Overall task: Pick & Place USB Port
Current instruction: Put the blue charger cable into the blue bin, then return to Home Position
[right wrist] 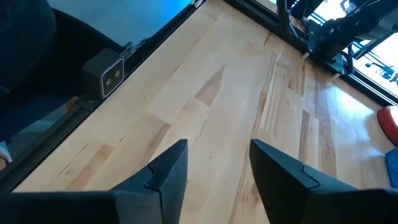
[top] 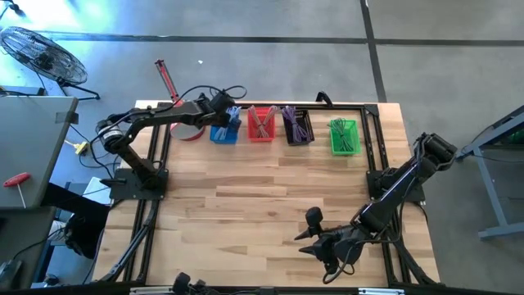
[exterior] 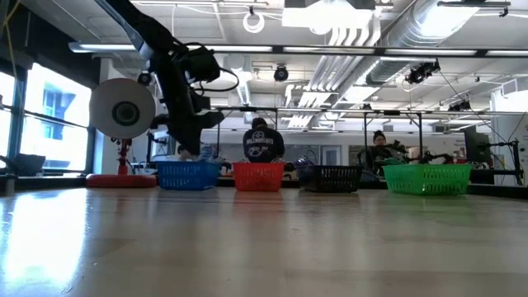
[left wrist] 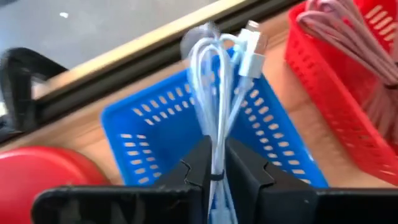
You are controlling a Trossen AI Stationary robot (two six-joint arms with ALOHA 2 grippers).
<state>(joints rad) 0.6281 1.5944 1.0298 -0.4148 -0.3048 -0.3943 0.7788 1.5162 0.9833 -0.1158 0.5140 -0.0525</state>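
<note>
1. Our left gripper (left wrist: 214, 165), at the table's far left, pinched a bundled white USB cable (left wrist: 219, 74) directly above the blue basket (left wrist: 149, 127).
2. Our right gripper (right wrist: 217, 165) waited spread, near right.

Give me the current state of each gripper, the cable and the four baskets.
Left gripper: shut on white cable, above blue basket.
White cable: looped, held, not yet dropped.
Blue basket: upright, looks empty.
Red basket: holds cables.
Black basket: holds cables.
Green basket: holds cables.
Right gripper: open, empty, over bare table.
</note>
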